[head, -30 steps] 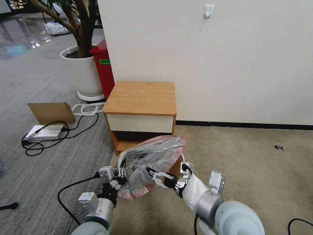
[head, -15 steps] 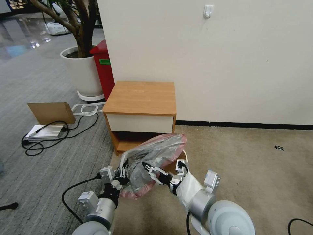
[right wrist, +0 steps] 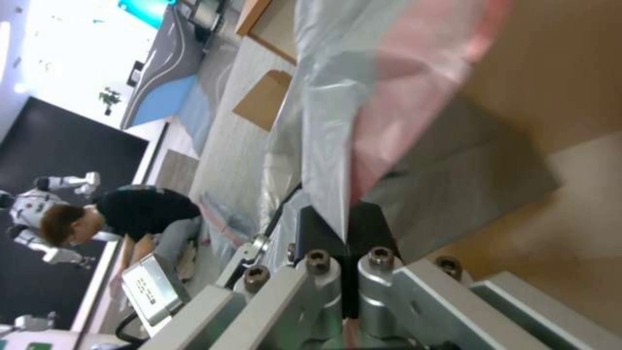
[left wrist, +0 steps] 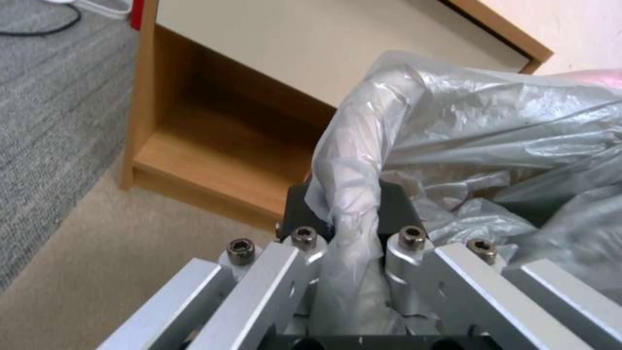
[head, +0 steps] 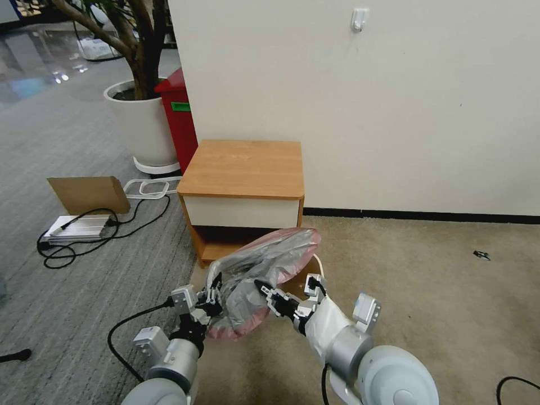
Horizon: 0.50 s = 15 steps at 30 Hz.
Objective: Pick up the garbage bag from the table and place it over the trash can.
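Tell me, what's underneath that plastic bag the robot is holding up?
Under the garbage bag, stretched between the left gripper and right gripper, beige carpet shows, with the nightstand behind. The bag partly hides the trash can directly below.

The head camera looks forward and down from above both arms toward the table [head: 243, 169] and wall. The left wrist camera sits close behind its fingers [left wrist: 304, 204], facing the table's lower shelf. The right wrist camera, equally close, faces the room. All three share the garbage bag [head: 264, 264]
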Available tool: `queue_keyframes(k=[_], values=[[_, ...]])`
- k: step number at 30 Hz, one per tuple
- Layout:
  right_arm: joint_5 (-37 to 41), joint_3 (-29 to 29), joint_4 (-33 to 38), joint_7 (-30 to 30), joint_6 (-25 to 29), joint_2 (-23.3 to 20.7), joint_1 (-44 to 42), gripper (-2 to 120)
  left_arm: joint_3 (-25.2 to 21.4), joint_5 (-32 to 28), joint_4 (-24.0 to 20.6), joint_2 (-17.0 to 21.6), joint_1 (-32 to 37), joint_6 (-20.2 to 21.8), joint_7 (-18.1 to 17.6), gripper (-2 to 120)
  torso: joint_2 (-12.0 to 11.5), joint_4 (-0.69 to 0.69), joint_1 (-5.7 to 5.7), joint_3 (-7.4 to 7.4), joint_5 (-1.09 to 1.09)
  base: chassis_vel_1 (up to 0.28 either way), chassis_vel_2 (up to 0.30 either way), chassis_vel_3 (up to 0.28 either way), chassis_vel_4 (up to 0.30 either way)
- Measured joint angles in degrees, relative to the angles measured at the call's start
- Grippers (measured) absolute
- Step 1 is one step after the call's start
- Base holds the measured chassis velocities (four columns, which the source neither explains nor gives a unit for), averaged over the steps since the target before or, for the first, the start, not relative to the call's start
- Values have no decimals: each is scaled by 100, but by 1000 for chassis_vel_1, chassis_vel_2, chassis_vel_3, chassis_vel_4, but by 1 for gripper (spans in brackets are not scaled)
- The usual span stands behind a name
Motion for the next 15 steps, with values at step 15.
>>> queue_keyframes(k=[15], values=[[9, 630, 467, 28, -27, -593, -248, 0, -182, -490, 247, 153, -356, 107, -240, 7, 0, -1, 0, 0, -1, 0, 0, 0, 0]])
